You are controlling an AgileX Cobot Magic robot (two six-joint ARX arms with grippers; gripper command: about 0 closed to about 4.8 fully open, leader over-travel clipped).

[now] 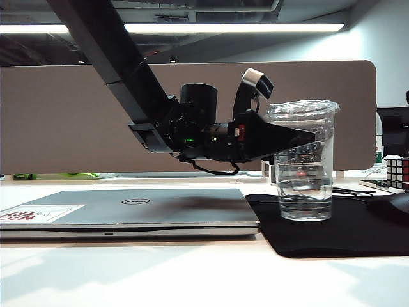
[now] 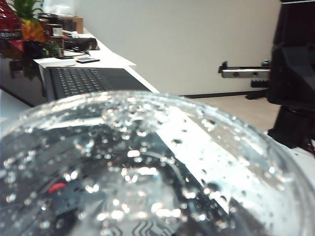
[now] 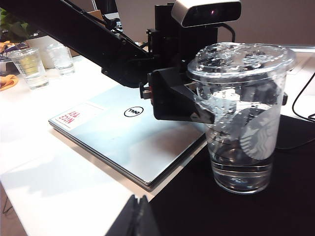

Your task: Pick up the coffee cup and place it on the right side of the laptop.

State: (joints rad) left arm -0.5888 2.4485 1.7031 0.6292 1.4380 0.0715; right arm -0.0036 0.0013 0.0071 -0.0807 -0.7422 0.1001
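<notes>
The coffee cup is a tall clear lidded cup with a little liquid at the bottom. It stands upright on a black mouse mat, just right of the closed silver laptop. My left gripper reaches in level from over the laptop and is open. One finger passes on the near side of the cup's upper half and the other shows dimly through the plastic. In the left wrist view the wet lid of the cup fills the lower part of the frame. My right gripper is shut and empty, low by the mat's edge, well short of the cup.
The laptop carries a white-and-red sticker. Two clear cups stand on the white table beyond it. A Rubik's cube sits at the far right. A brown partition closes the back.
</notes>
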